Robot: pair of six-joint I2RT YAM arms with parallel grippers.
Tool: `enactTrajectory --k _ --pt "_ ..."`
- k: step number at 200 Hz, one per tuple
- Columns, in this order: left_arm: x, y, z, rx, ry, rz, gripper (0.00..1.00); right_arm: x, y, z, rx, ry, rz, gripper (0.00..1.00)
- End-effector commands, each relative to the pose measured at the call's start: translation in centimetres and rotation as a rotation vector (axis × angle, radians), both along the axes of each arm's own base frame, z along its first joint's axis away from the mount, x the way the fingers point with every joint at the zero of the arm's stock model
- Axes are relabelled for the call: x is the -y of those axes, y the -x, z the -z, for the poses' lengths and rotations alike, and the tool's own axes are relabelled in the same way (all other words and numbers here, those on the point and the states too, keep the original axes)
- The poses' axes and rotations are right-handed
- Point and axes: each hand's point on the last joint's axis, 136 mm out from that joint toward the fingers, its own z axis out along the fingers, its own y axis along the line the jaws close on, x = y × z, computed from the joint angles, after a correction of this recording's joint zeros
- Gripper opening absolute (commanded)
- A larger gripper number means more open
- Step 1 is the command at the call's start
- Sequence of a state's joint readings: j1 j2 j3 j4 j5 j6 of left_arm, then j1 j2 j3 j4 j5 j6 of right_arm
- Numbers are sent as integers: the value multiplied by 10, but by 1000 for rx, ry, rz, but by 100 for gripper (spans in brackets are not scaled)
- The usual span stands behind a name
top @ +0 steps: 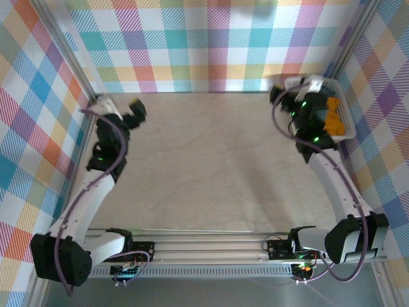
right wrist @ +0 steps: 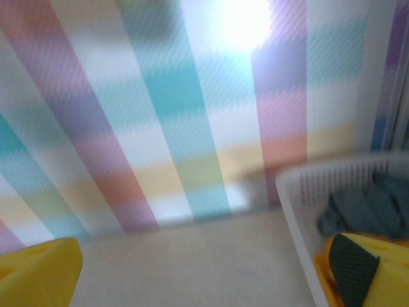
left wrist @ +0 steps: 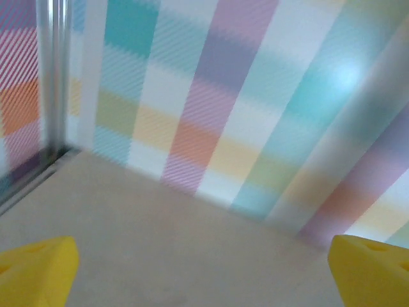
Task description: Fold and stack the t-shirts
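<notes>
Plaid walls, bare bench (top: 204, 166). Orange shirt (top: 333, 121) and grey shirt (right wrist: 364, 211) bunched in the basket (right wrist: 332, 179). Both arms' jaws wide open, right pair beside it. Might snag mesh or grab both.

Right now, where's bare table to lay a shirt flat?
The whole middle of the table is bare, from the left arm to the right arm, back wall to front rail. Crowded: far right corner, where the white basket holds the orange t-shirt and grey t-shirt.
</notes>
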State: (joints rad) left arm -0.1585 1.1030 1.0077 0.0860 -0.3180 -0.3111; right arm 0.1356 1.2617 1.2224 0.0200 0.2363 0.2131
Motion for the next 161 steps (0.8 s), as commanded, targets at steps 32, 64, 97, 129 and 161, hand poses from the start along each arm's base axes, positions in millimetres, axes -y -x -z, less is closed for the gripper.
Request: enactTrajectory --k 32,64,97,129,161 --pt "108 -16 40 -447 251 401 100 109 -39 103 -671 -139 356 89" --pt "177 11 38 -459 213 565 98 142 -70 160 -830 -267 407 88" --pt "206 36 45 -482 201 643 97 155 -99 212 -869 -331 428 90" --pt "211 52 52 -517 192 667 96 171 -114 248 -882 -388 439 89" --pt "210 56 59 -545 186 666 95 180 -115 280 -970 -426 468 87"
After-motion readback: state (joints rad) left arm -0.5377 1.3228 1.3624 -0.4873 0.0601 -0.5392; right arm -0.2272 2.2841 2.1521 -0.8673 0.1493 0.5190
